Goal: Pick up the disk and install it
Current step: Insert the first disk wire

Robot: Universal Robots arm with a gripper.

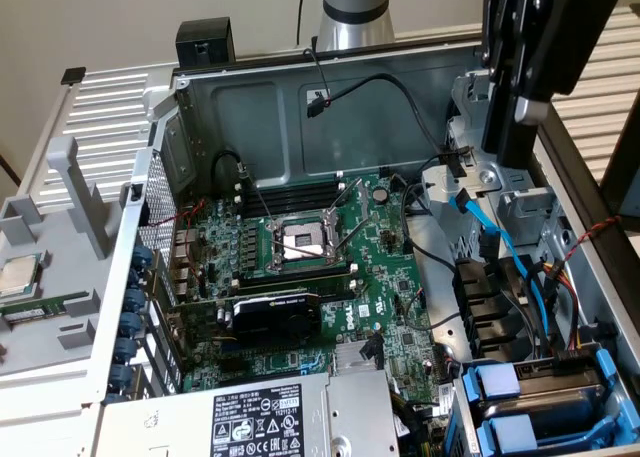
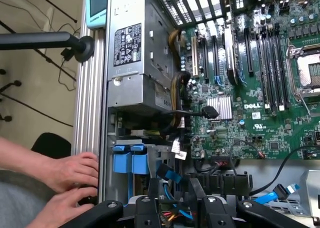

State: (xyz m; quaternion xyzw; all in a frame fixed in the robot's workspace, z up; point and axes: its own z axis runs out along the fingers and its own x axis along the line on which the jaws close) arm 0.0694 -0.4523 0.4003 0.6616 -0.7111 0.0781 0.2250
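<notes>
The open computer case (image 1: 200, 87) lies on its side below me, its green motherboard (image 1: 330, 267) exposed with the bare CPU socket (image 1: 303, 242) in the middle. At the near corner on the exterior view's right sits the drive bay (image 1: 540, 407), and there I see the disk (image 1: 545, 377) in its blue carrier, seemingly already seated, though I cannot be sure it is fully home. My tool (image 2: 177, 208) hangs above the case near the bay, holding nothing; how wide its fingers stand I cannot tell. I judge I am at the approach stage. A person's hands (image 2: 70, 180) rest on the case edge beside the bay, so any descent calls for care.
</notes>
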